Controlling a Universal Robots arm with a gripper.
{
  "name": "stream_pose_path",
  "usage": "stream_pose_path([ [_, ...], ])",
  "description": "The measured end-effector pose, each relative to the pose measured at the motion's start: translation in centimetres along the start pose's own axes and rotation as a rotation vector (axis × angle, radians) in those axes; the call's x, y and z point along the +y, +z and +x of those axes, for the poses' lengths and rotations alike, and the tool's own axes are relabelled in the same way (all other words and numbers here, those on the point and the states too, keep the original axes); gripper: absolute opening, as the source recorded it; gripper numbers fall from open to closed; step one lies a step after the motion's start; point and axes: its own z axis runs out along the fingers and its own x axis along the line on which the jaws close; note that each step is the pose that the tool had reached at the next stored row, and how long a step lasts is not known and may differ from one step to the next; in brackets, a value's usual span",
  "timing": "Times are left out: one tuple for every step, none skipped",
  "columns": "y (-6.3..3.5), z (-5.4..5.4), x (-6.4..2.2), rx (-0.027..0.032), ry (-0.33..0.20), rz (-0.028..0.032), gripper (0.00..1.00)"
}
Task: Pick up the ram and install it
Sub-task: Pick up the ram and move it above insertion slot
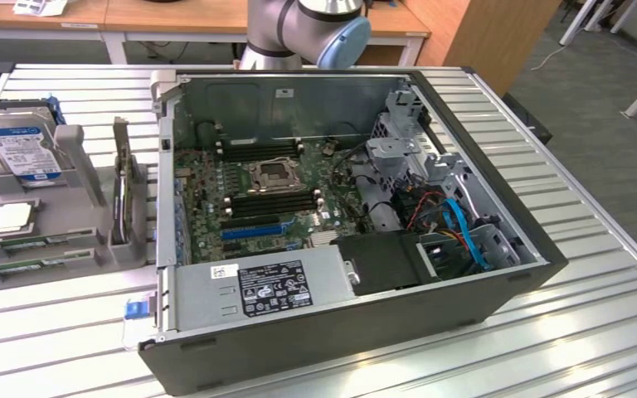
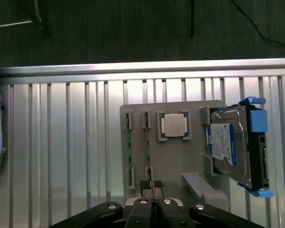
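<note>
Claw state: the claw (image 2: 152, 186) is hanging with its two fingers pressed together and is gripping nothing.

Where the ram is: the ram (image 2: 147, 147) is standing on its thin edge in a slot of the grey holder (image 2: 175, 161). It is sitting in the slot just beside the CPU chip (image 2: 174, 124). The holder is resting on the slatted tabletop (image 1: 584, 332), close to the tabletop's edge on the exterior view's left, beside the open computer case (image 1: 330, 348).

Neighbours: a second stick (image 2: 128, 147) is standing parallel in the next slot, nearer the holder's outer edge. The hard drive (image 2: 225, 142) is occupying the opposite end of the holder.

Key relation: the ram's long axis is running straight away from the claw, from the holder edge nearest the fingertips towards its far edge. The fingertips are lining up with the ram's near end, a shade towards the CPU side. How high they are riding above it cannot be told. The fingers seem to be meeting across the stick's thin width, which suits a pinch on its flat faces.

Look of the ram: a long, narrow green strip seen edge-on, held by the slot at both ends.

Progress: the ram is sitting in its slot, not yet lifted. The motherboard (image 1: 202, 207) inside the case is lying well apart from it.
</note>
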Motion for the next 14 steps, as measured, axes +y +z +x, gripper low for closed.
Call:
stream_pose_path([
  [0.0,0.0,0.0,0.0003,-0.007,0.0002,0.1],
  [0.01,0.0,0.0,0.0005,-0.009,0.0003,0.1],
  [0.01,0.0,0.0,0.0004,-0.009,0.0003,0.1],
  [0.0,0.0,0.0,0.0005,-0.009,0.0003,0.1],
  [0.0,0.0,0.0,0.0003,-0.009,0.0003,0.1],
  [0.01,-0.01,0.0,-0.004,-0.009,0.0013,0.1],
  [0.01,-0.01,0.0,-0.0115,-0.009,0.0031,0.1],
  [0.01,-0.01,0.01,-0.0196,-0.01,0.0048,0.1],
  [0.01,0.0,0.0,-0.027,-0.01,0.0057,0.1],
  [0.01,-0.01,0.0,-0.0297,-0.01,0.0057,0.1],
  [0.01,-0.01,0.0,-0.0299,-0.01,0.0057,0.1],
  [0.01,-0.01,0.0,-0.03,-0.01,0.0057,0.1],
  [0.01,-0.01,0.0,-0.03,-0.01,0.0057,0.1],
  [0.0,0.0,0.0,-0.03,-0.01,0.0056,0.1],
])
